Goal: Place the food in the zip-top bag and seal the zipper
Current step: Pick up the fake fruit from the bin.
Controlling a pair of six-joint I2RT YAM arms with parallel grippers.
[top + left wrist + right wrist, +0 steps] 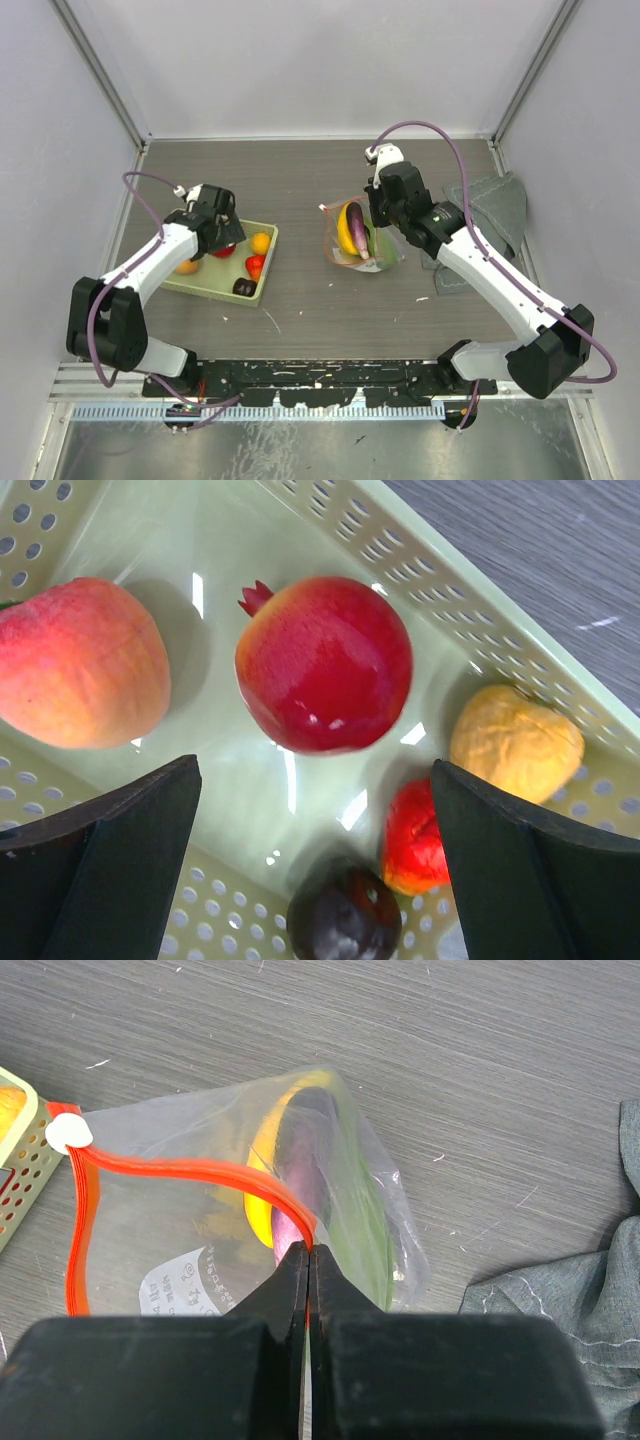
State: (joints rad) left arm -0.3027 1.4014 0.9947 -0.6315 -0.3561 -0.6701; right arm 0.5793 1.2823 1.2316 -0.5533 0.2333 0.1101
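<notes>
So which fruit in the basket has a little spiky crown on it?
The glossy red pomegranate in the middle of the basket. The peach, yellow piece, small red piece and dark purple one have no crown.

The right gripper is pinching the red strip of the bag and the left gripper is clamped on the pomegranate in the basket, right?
One slip: the left gripper is open over the pomegranate in the basket, not clamped on it, as the left wrist view shows. The right gripper does pinch the red strip of the bag.
</notes>
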